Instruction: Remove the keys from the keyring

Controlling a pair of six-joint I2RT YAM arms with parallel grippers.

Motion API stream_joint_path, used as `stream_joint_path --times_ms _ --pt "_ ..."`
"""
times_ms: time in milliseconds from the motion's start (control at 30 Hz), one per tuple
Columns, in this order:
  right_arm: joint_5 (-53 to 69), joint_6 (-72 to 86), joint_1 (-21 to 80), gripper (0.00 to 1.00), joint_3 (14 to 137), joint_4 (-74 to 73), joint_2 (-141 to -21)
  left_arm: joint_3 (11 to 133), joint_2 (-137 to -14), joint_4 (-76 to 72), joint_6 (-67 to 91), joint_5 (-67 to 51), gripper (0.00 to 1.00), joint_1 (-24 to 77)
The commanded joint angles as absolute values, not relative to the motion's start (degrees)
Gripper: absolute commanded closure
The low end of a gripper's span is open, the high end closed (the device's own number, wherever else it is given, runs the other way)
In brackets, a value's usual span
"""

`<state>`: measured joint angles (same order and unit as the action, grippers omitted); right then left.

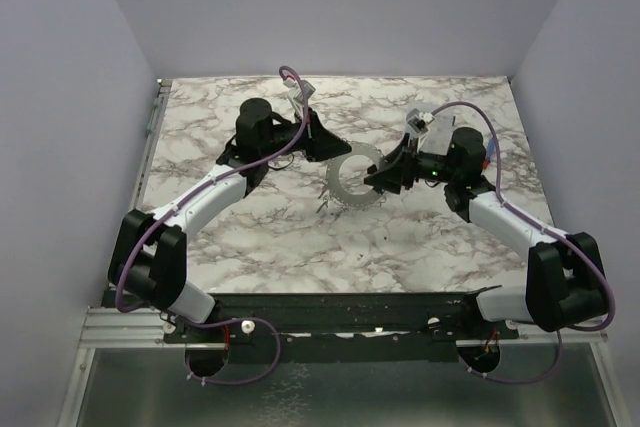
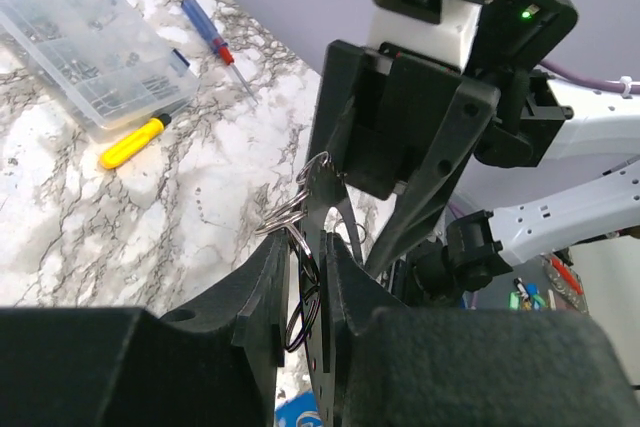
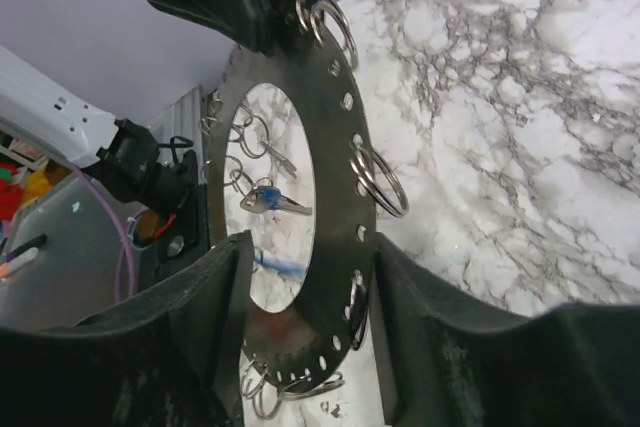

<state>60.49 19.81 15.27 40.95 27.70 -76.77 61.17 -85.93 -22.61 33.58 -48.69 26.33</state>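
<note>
Above mid-table, L gripper (image 1: 325, 150) clamps keyring (image 1: 341, 187) edge; R gripper (image 1: 384, 181) straddles it, grip unclear; blue key (image 3: 268, 202) dangles.

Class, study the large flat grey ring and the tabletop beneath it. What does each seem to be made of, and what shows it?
Large flat grey ring: probably metal, dull sheen; thin, rigid, with punched holes. Tabletop: white, grey-veined marble look; real stone or printed laminate cannot be told.

One keyring (image 3: 342, 187), at least one key (image 3: 272, 202), two pincers (image 1: 322, 147) (image 1: 385, 179), two screwdrivers (image 2: 210, 35) (image 2: 135, 142), one clear box (image 2: 90, 37).
</note>
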Motion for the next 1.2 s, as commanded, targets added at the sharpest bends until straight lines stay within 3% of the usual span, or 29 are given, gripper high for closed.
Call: stream_joint_path --times_ms 0,133,200,267,367,500,567,633,700,867,1100,1133,1167 --pt "64.69 28.55 15.01 0.55 41.47 35.6 -75.8 59.18 -83.68 -27.6 35.51 -50.47 1.0 25.33" --pt "64.93 27.6 15.03 0.83 42.32 32.52 -73.72 58.57 -84.04 -26.88 33.95 -51.84 1.0 24.85" --pt "64.71 24.74 15.03 0.98 43.71 28.27 -72.83 59.3 -83.99 -23.39 31.21 -53.03 0.85 24.72" --pt "65.08 22.03 15.0 0.99 45.0 24.33 -72.38 60.53 -83.75 -18.11 27.08 -53.87 0.63 24.7" --pt "66.99 16.44 15.03 0.99 47.96 16.87 -72.07 62.52 -83.25 -9.61 20.07 -55.97 0.39 24.7" --pt "71.66 8.99 15.1 0.99 53.54 6.04 -73.45 62.57 -82.03 -4.96 14.18 -58.96 0.19 24.84" --pt "72.92 6.12 15.06 0.99 55.65 1.95 -74.22 62.26 -81.98 -4.56 13.56 -60.79 0.18 25.28" --pt "74.0 2.45 15.19 0.99 58.17 -4.04 -75.28 61.91 -81.89 -4.21 12.94 -61.47 0.2 26.04" --pt "74.3 -3.28 15.73 0.99 61.47 -11.53 -76.77 61.63 -82.02 -3.88 12.63 -61.94 0.29 26.65" --pt "74.14 -19.02 16.99 0.99 69.67 -33.18 -81.51 61.61 -82.8 -3.74 12.43 -62.75 0.58 27.82" --pt "72.99 -25.74 17.13 0.99 75.48 -42.58 -84.14 61.53 -83.83 -3.6 14.03 -63.01 1.0 28.83" --pt "72.44 -24.47 17.14 0.95 75.46 -41.28 -83.93 61.74 -83.91 -3.6 14.86 -62.23 1.0 28.78" --pt "72.34 -22.45 17.13 0.85 75.03 -38.86 -83.48 61.97 -83.93 -3.6 15.43 -61.47 1.0 28.62"
